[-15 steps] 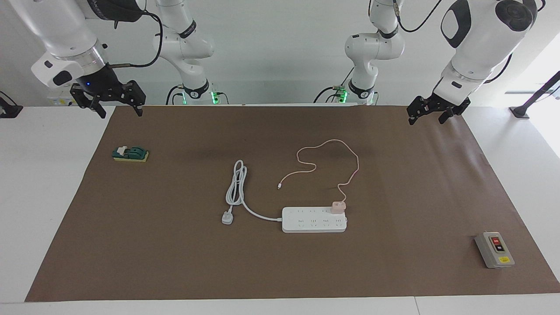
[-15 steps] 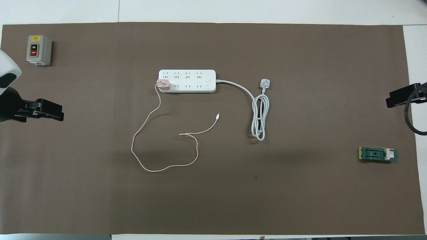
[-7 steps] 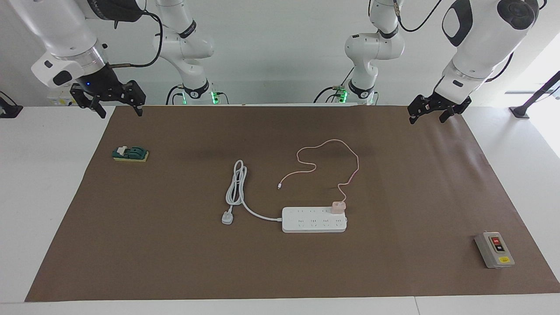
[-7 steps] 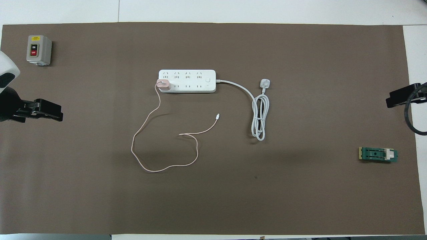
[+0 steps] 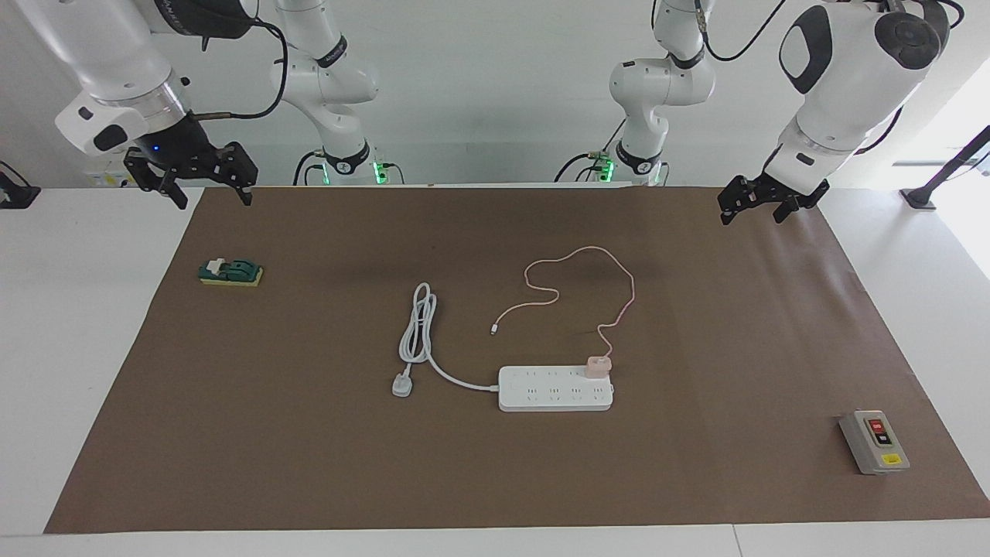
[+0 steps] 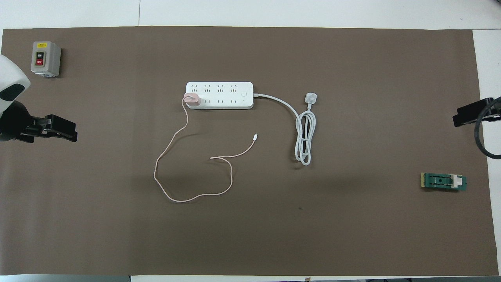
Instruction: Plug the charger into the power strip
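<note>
strip: 1 long flat white plastic power strip (image 5: 555, 388) w/ thick cord
charger: 1 small pale pink cube charger (image 5: 598, 366), plugged in strip's end socket
grippers: 2; left gripper (image 5: 749, 206) & right gripper (image 5: 209, 189) both agape, empty, well apart from strip

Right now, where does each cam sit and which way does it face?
Facing view: high across the table, looking at both arms; left gripper and right gripper hang open over the table's corners.
Overhead view: above the robots' end, looking steeply down; only the grippers show at the edges.
Shared: charger sitting on power strip, grey switch box.

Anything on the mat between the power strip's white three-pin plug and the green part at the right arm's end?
Nothing: bare mat between white plug and green part, clearest in the overhead view.
</note>
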Robot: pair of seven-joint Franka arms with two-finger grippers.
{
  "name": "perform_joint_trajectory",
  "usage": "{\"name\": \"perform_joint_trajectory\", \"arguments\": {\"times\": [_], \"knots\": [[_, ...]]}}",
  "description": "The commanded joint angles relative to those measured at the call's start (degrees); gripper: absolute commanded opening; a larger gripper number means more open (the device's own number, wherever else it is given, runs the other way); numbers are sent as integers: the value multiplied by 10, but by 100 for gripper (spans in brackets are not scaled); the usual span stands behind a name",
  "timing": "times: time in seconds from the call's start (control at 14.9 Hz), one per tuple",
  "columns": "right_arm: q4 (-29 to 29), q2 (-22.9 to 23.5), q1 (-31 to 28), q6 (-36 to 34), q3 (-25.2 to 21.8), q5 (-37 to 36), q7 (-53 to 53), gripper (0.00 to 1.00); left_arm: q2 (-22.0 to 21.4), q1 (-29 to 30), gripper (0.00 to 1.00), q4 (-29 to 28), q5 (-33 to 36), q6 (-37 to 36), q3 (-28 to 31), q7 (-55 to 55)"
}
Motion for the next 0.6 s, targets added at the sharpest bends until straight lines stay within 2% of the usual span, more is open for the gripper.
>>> {"name": "perform_joint_trajectory", "arguments": {"times": [0.0,0.54], "knots": [[-14,-13,-8,-4,7,10,9,100,7,-9,100,24,-2,-11,6,-1],[-15,-13,-5,-6,7,10,9,100,7,-9,100,29,-2,-6,6,-3]]}}
